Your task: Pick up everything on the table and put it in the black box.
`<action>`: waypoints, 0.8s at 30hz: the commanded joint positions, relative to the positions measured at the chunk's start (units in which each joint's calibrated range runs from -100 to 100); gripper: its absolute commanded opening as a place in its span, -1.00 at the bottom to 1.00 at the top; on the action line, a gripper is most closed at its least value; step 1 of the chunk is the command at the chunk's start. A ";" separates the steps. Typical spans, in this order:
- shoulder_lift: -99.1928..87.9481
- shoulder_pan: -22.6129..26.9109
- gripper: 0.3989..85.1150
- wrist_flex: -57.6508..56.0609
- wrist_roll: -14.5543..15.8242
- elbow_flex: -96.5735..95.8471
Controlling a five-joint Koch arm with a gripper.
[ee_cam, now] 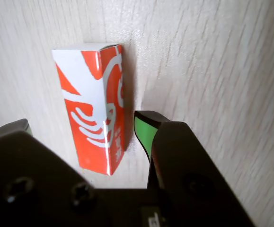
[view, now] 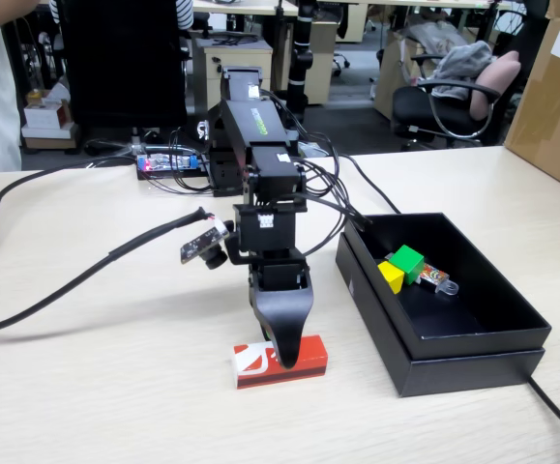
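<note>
One arm stands on the table [view: 86, 387], its gripper [view: 286, 362] down at one red carton [view: 280, 362] lying on the wood just left of the black box [view: 473, 362] in the fixed view. In the wrist view the gripper [ee_cam: 82, 125] is spread wide, one jaw on each side of the carton [ee_cam: 94, 109]; the green-padded tip sits just beside the carton's right face, contact unclear, so nothing is gripped. Inside the box lie three things: one yellow cube [view: 392, 276], one green cube [view: 407, 261] touching it, and one small packet [view: 438, 280] beside them
</note>
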 commanded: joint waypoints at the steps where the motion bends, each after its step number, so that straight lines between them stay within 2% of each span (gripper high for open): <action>1: -0.08 0.15 -0.01 -0.49 -0.29 6.07; 7: 4.17 0.29 -0.06 -0.49 -0.39 8.16; 8: 4.74 0.29 -0.27 -0.49 -0.39 8.34; 9: 5.20 0.29 -0.34 -0.49 -0.39 8.52; 12: 5.66 0.29 -0.35 -0.49 -0.54 8.43; 14: 5.54 0.29 -0.57 -0.49 -0.59 8.16; 17: 5.43 0.29 -0.59 -0.57 -0.68 6.80; 21: 4.97 0.15 -0.98 -0.49 -0.68 5.44; 24: 4.05 0.10 -0.99 -0.49 -0.68 3.90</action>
